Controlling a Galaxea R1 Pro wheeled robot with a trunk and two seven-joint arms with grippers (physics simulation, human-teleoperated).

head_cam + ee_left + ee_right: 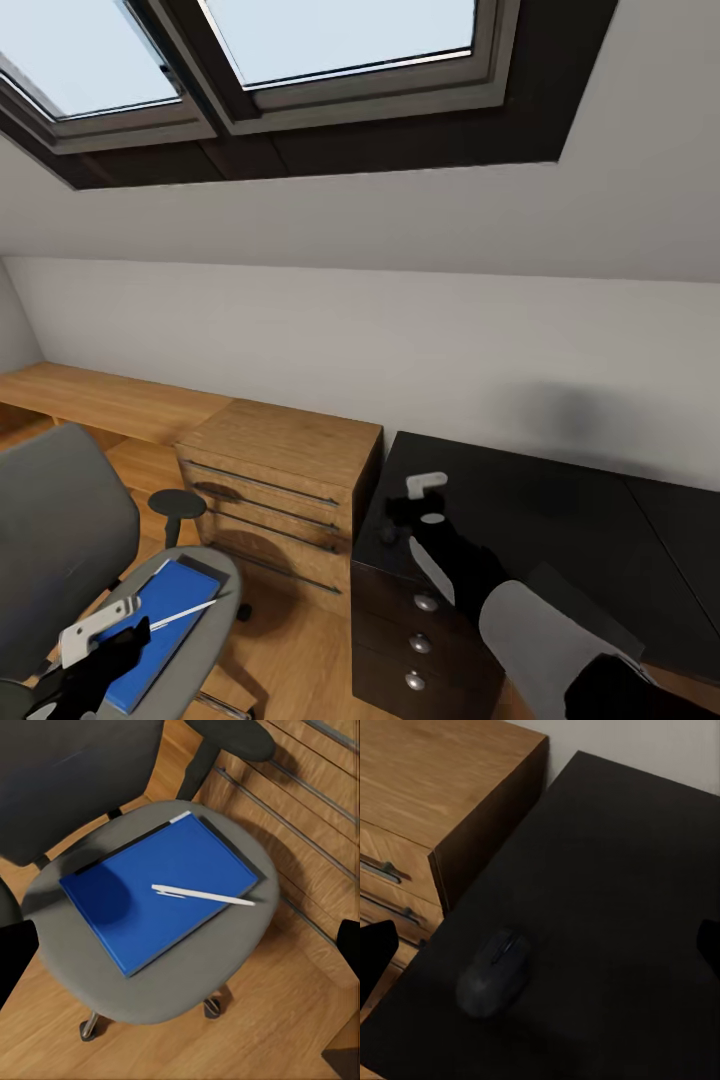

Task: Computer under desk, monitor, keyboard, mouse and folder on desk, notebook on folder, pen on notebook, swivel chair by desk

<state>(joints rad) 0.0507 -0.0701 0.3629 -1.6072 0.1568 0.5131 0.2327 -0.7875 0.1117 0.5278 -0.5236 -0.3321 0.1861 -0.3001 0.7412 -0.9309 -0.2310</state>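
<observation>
Folder (161,889), bright blue, lies flat on the grey seat of the swivel chair (225,975), with the pen (202,895) resting across its top, its tip just past the folder's edge. In the head view the same chair (60,530) stands at the lower left, beside the light wooden drawer cabinet (280,480), and the left gripper (100,630) hangs above the seat and the folder (160,620); in the left wrist view its dark fingertips (15,960) sit far apart at the picture's edges, spread wide and holding nothing.

The desk (607,892) is a black-topped surface directly beside the cabinet (427,795), with drawers bearing round silver knobs (426,603) below its near corner. The mouse (493,972), small and dark, rests on the desk top near that corner; against the black surface its outline is faint. The right gripper (425,505) hovers over this corner of the desk (560,520), its fingers likewise parted and apparently clear of the mouse, though contact is hard to judge. Skylight windows (300,50) are set in the sloped ceiling above.
</observation>
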